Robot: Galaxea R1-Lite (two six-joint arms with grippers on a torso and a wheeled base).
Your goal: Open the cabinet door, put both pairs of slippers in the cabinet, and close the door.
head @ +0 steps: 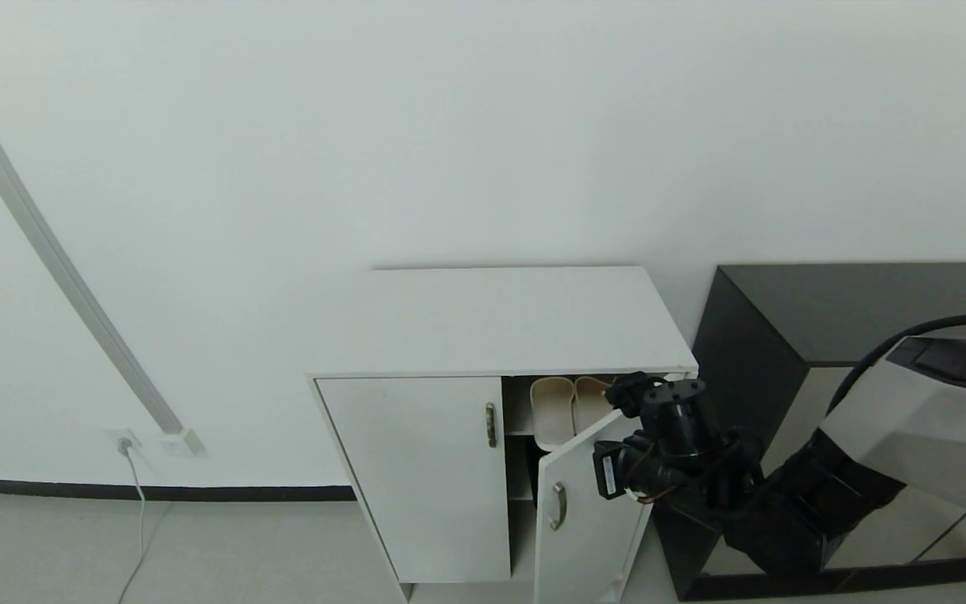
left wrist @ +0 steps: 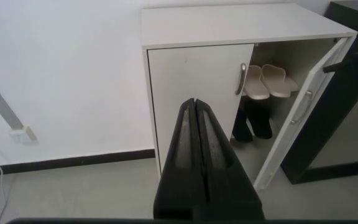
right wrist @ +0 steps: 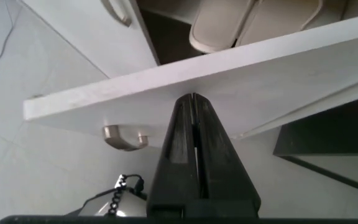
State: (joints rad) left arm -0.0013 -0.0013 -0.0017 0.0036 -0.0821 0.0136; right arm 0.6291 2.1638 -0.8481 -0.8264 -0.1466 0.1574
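a white two-door wooden cabinet (head: 500, 323) stands against the pale wall, with a black glossy cabinet (head: 785, 319) just beside it on the right. its left door (head: 416, 470) is shut, with a small metal handle (head: 490, 424) near its inner edge. the right door (head: 588, 503) stands partly open, swung out toward the near side, and carries a matching curved handle (head: 558, 506). inside the right compartment, a pair of beige slippers (head: 571, 407) lies side by side on the upper shelf, toes pointing out toward the opening. on the shelf below, the left wrist view shows a pair of dark slippers (left wrist: 253, 121) set next to each other, farther back in shadow. the right gripper (head: 625, 390) is at the top corner of the open door, its two fingers pressed flat together with nothing between them, and the tips meet the white door panel in the right wrist view. the left gripper (left wrist: 194, 102) hangs well apart from the cabinet on the near side, fingers likewise pressed together and gripping nothing. far left, a wall socket (head: 124, 442) sits low on the wall with a grey cable (head: 141, 512) trailing down to the floor, below a slanted grey conduit (head: 47, 243).
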